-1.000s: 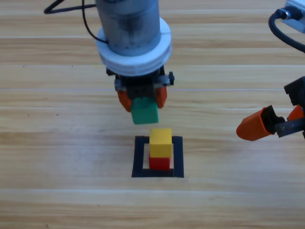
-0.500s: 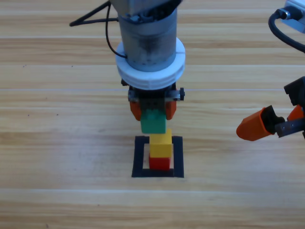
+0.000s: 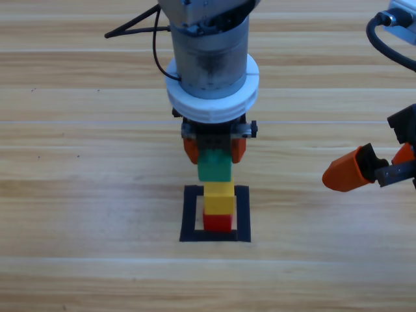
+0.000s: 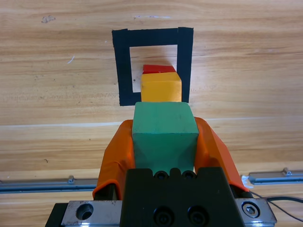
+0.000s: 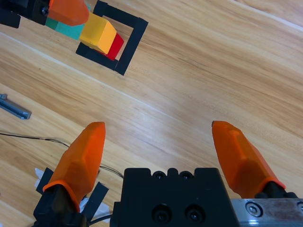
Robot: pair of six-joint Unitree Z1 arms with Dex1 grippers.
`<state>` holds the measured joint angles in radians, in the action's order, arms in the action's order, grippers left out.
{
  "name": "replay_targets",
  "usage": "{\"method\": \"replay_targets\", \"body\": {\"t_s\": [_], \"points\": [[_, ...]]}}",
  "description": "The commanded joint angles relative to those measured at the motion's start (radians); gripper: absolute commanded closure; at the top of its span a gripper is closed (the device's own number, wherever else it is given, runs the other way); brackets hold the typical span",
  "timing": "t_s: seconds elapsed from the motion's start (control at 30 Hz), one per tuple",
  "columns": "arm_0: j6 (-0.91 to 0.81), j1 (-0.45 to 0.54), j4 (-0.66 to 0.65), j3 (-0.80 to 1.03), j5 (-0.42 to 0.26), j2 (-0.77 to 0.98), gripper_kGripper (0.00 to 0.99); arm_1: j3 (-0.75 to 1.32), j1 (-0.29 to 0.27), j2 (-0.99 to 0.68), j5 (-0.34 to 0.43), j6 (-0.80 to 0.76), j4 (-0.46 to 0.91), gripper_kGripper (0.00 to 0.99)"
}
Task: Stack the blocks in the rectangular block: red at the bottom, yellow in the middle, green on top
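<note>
In the middle of the high view the left gripper [image 3: 214, 151] comes down from the top edge with its two orange jaws clamped on the sides of the green cube [image 3: 214, 166], which hangs directly above the yellow cube [image 3: 219, 199]; from this angle their edges meet, and whether they touch cannot be told. The yellow cube sits on the red cube [image 3: 218, 222], and that pair stands inside the black tape square [image 3: 189, 214] just below the frame's centre, nearer its right-hand strip than its left. The left wrist view shows the green cube [image 4: 164, 135] filling the gap between the jaws, with the yellow cube [image 4: 161, 87] and a sliver of the red cube [image 4: 156, 69] beyond it inside the tape square [image 4: 122, 66]. At the right edge of the high view the right gripper [image 3: 370, 168] waits well apart from the stack; its own wrist view shows its jaws spread wide around nothing, over bare wooden table [image 5: 199, 85]
</note>
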<state>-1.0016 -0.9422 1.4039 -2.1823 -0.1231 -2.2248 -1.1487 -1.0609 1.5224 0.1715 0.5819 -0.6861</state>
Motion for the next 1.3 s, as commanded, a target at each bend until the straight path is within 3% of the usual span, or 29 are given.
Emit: {"method": "replay_targets", "body": {"t_s": [0.03,1.3], "points": [[0.014,0.019,0.003,-0.01,-0.003,-0.065,0.99,0.02,0.032,0.002,0.0,0.004,0.01,0.001],[0.043,0.054,0.001,-0.04,-0.001,-0.124,0.99,0.015,0.032,-0.001,0.002,0.001,0.0,0.001]]}}
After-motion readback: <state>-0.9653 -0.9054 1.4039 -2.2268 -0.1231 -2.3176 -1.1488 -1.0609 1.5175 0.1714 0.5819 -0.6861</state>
